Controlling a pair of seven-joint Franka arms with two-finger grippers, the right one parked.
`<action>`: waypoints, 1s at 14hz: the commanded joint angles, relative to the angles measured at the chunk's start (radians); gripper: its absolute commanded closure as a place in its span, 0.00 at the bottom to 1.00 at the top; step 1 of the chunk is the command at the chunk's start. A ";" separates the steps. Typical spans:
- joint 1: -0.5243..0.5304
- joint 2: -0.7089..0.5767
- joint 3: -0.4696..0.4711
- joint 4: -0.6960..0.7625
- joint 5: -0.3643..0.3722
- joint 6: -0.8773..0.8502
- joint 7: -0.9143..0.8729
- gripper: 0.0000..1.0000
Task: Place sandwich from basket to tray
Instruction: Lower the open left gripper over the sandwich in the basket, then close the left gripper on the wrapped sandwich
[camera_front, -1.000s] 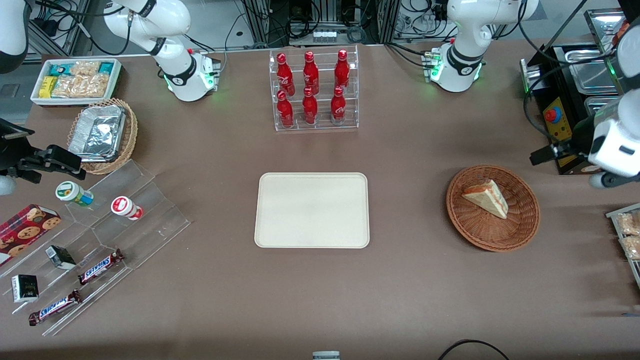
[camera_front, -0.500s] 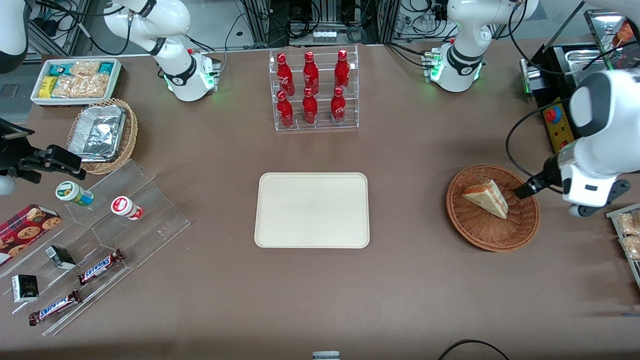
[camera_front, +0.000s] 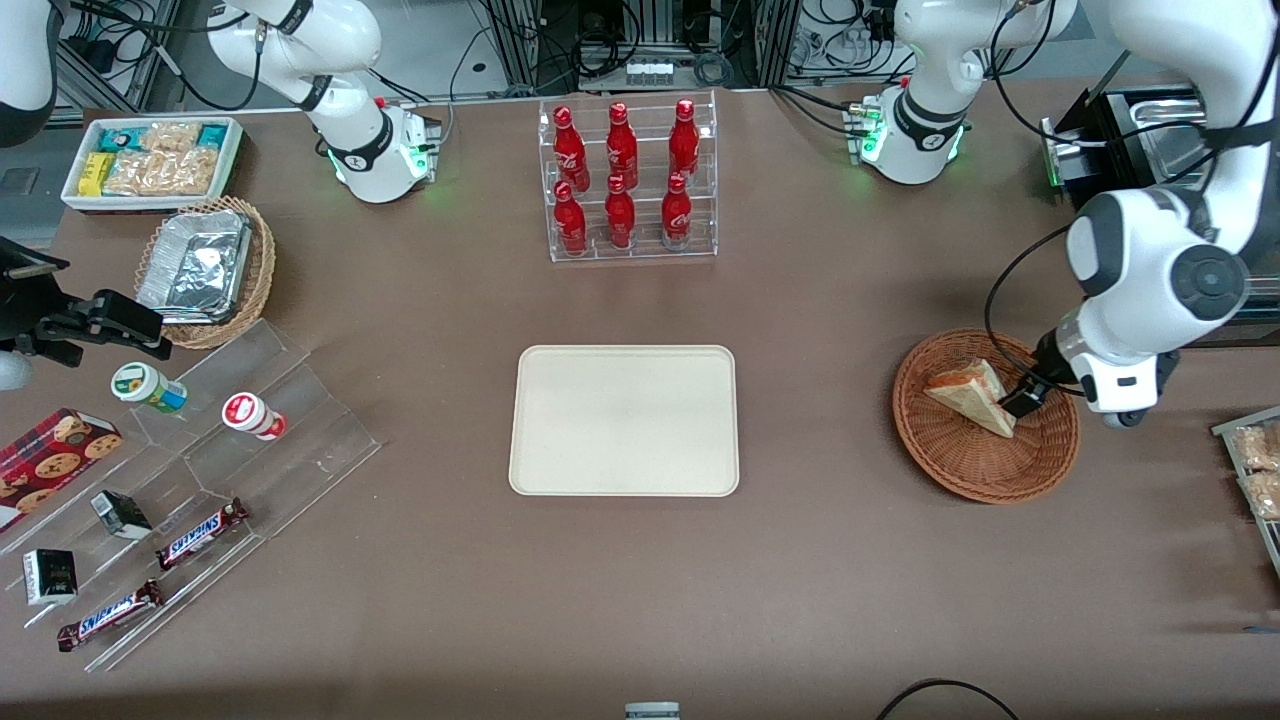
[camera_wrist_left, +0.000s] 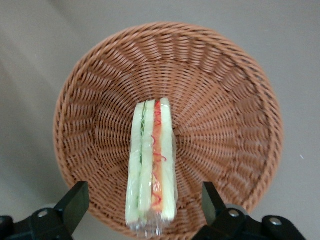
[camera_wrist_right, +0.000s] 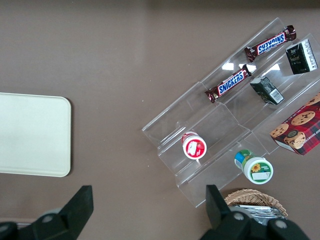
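The sandwich (camera_front: 968, 396), a wrapped pale wedge with red and green filling, lies in the round reddish-brown wicker basket (camera_front: 985, 480) toward the working arm's end of the table. My left gripper (camera_front: 1022, 400) hangs over the basket, well above the sandwich. In the left wrist view the sandwich (camera_wrist_left: 151, 165) stands on edge in the basket (camera_wrist_left: 225, 100). There the gripper (camera_wrist_left: 142, 200) is open, one black finger on each side of the sandwich and apart from it. The cream tray (camera_front: 625, 420) lies bare at mid-table, and the tray (camera_wrist_right: 30, 135) also shows in the right wrist view.
A clear rack of red bottles (camera_front: 625, 180) stands farther from the camera than the tray. Black equipment (camera_front: 1125, 230) and a tray of packets (camera_front: 1255, 470) flank the basket. A stepped acrylic stand with snacks (camera_front: 200, 480), a foil-tray basket (camera_front: 205, 270) and a white bin (camera_front: 150, 160) lie toward the parked arm's end.
The left arm has swung in from the table's end toward the basket. Its gripper has moved down to well above the sandwich. The sandwich has not moved.
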 joint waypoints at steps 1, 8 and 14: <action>-0.003 0.060 -0.006 -0.015 -0.006 0.066 -0.096 0.00; -0.018 0.176 -0.006 -0.019 -0.054 0.159 -0.107 0.01; -0.046 0.169 -0.009 -0.019 -0.046 0.120 -0.090 0.56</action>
